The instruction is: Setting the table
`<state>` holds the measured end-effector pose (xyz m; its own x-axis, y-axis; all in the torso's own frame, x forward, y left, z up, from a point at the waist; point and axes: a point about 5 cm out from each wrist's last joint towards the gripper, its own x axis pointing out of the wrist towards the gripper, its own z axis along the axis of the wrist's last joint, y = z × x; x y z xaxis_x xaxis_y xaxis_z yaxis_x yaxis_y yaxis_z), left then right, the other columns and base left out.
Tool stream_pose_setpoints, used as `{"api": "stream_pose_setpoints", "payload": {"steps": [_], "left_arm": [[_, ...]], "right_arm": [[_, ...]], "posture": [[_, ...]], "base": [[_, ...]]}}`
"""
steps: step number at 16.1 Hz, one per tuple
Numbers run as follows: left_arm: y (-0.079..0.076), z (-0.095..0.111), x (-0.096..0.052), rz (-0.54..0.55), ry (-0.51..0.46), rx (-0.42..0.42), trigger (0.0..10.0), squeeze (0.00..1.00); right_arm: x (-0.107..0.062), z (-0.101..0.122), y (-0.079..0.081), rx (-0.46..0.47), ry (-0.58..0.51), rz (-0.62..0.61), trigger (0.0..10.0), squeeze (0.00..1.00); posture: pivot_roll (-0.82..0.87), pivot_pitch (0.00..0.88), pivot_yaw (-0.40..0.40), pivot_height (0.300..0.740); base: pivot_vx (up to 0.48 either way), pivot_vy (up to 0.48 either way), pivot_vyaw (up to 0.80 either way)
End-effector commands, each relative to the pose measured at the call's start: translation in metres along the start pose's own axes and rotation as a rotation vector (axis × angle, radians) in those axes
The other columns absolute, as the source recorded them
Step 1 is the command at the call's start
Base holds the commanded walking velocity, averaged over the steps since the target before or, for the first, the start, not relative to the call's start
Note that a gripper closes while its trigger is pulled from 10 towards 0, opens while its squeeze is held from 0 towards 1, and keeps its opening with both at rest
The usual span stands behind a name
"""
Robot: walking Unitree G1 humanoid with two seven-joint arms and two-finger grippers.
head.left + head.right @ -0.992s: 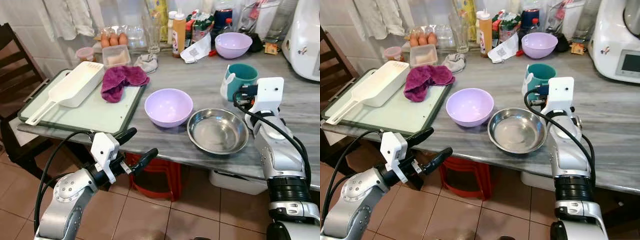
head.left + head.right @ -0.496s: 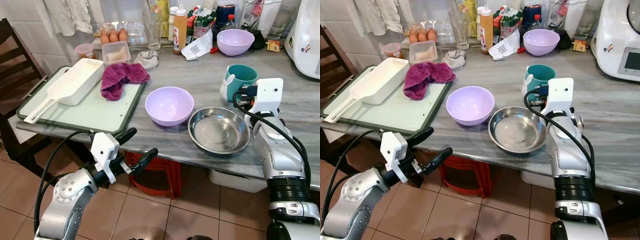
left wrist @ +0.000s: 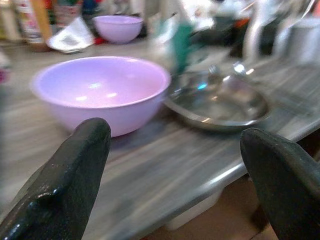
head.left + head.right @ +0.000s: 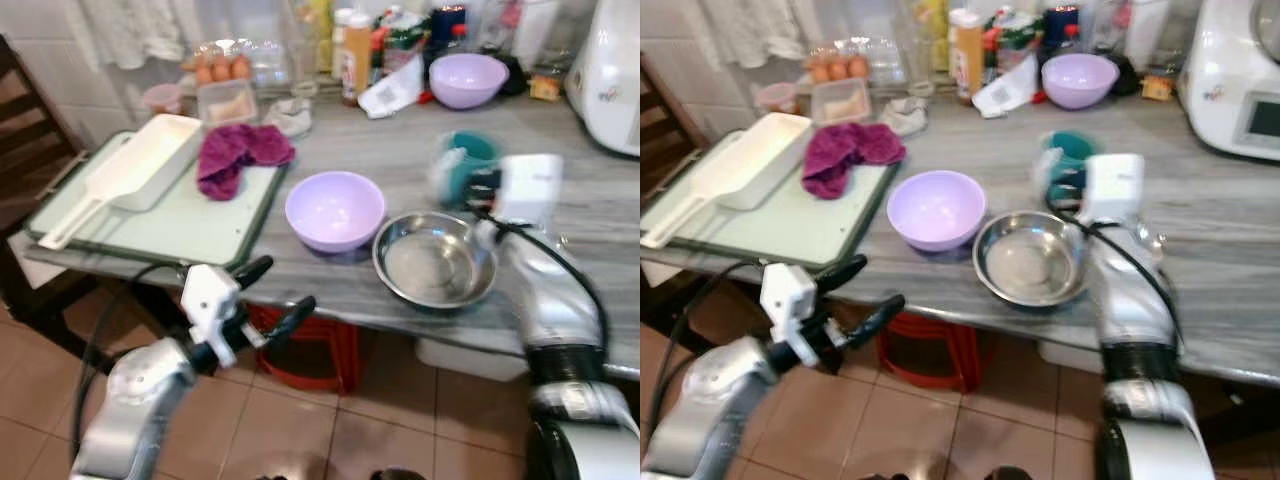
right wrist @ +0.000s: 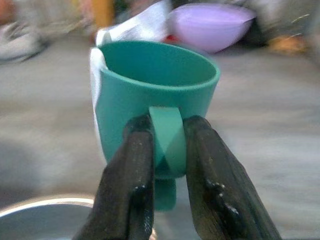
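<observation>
While the right gripper (image 5: 167, 150) has its jaws clenched on the teal mug (image 5: 157, 97) by the handle (far-right of the steel bowl (image 4: 435, 260)), left gripper (image 4: 270, 295) hangs w/ jaws released, near the tabletop (image 4: 600, 215) edge.

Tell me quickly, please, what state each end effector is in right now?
Left end effector: open, holding nothing.
Right end effector: closed on the green cup's handle.
</observation>
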<state>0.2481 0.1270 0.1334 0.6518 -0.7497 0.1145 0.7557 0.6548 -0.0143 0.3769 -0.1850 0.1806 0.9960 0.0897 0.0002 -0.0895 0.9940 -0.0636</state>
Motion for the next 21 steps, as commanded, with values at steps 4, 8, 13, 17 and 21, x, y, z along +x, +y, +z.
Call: {"api": "stream_pose_setpoints", "payload": {"steps": [4,8,13,17,21], "left_arm": [[-0.001,-0.001,-0.004,0.012,0.011,-0.001,10.0,0.0],[0.0,0.008,0.0,0.014,0.0,0.005,10.0,0.0],[0.001,0.009,-0.001,0.026,-0.002,-0.001,10.0,0.0],[0.004,0.005,0.001,0.027,0.005,-0.006,10.0,0.0],[0.005,0.003,0.002,0.023,0.008,-0.006,10.0,0.0]], "right_arm": [[0.003,-0.01,0.023,-0.019,0.029,0.11,10.0,0.0],[0.007,-0.01,0.02,-0.077,0.025,0.089,10.0,0.0],[-0.004,-0.009,0.012,-0.152,0.016,0.048,10.0,0.0],[-0.015,-0.01,0.009,-0.156,0.024,0.018,10.0,0.0],[-0.021,-0.013,0.008,-0.162,0.027,-0.001,10.0,1.0]], "posture": [[-0.17,0.143,0.059,0.74],[-0.17,0.146,0.065,0.74],[-0.17,0.143,0.075,0.74],[-0.18,0.14,0.082,0.74],[-0.19,0.136,0.085,0.74]], "base": [[0.0,0.0,0.0],[0.0,0.0,0.0],[0.0,0.0,0.0],[0.0,0.0,0.0],[0.0,0.0,0.0]]}}
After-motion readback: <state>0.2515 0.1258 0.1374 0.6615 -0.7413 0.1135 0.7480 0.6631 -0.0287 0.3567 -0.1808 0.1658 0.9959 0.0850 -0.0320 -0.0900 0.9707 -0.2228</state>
